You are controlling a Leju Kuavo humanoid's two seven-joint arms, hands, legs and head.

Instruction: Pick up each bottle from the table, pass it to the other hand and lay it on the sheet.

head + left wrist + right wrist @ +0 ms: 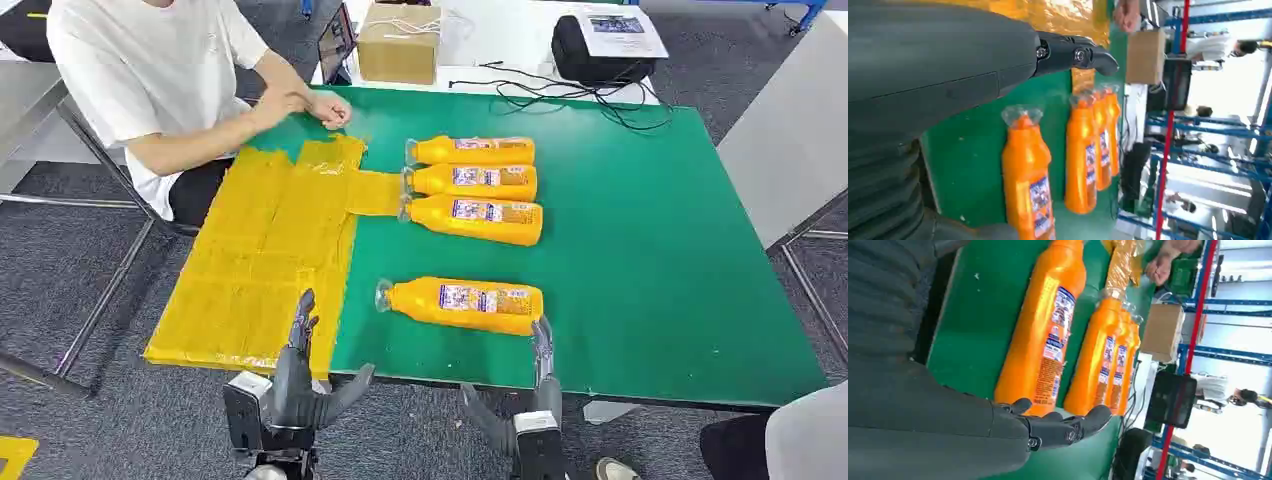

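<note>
Head view: green table [640, 300] with a yellow sheet [260, 260] spread over its left part, one strip of it running right toward the bottle caps. Four orange bottles lie on their sides on the green surface, caps pointing toward the sheet, none of them on the main spread of it. Three sit close together in a row at mid-table: far bottle [472, 151], middle bottle [470, 181] and third bottle [472, 219], sides touching or nearly so. The fourth, the near bottle [462, 304], lies apart from that row, closer to the robot's edge of the table. Left hand [300, 375] is raised at the near table edge in front of the sheet's corner, fingers extended and apart, thumb out to the side, holding nothing. Right hand [535, 395] is at the near edge just below the base end of the near bottle, fingers stretched upward, empty; fingertips sit close to the bottle, contact cannot be confirmed. Right wrist view shows the same: fingers [1068, 427] extended flat beside the bottle's base, not wrapped around it. A person in a white shirt [150, 70] sits at the far left corner, hands [310, 105] resting on the table near the sheet's far edge. A cardboard box [398, 42] and a black bag [600, 50] stand on the white table beyond.
</note>
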